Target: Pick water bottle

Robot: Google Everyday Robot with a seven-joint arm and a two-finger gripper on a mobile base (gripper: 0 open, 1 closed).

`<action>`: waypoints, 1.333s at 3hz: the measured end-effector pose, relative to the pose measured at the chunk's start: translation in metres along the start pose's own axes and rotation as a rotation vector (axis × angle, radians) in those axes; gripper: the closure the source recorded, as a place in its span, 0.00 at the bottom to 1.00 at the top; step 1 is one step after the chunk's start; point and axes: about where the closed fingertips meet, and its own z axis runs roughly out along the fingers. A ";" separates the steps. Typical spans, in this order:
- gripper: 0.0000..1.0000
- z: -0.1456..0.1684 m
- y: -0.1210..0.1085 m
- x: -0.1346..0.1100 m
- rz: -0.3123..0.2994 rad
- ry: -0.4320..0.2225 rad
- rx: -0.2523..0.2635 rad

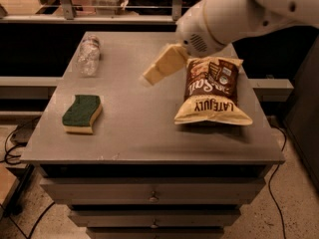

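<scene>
The water bottle (pixel 88 56) is small, clear and crinkled, and lies on its side at the far left of the grey table (pixel 144 128). My gripper (pixel 158 69) hangs above the middle of the table on the white arm (pixel 234 16), to the right of the bottle and well apart from it. It holds nothing.
A green and yellow sponge (pixel 81 113) lies near the front left edge. A brown and cream chip bag (pixel 213 91) lies on the right side, just right of the gripper. Drawers sit below the tabletop. A shelf with clutter runs along the back.
</scene>
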 end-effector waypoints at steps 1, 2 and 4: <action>0.00 0.052 -0.013 -0.024 0.082 0.001 0.036; 0.00 0.091 -0.014 -0.038 0.107 0.016 0.028; 0.00 0.174 -0.020 -0.049 0.195 0.027 -0.008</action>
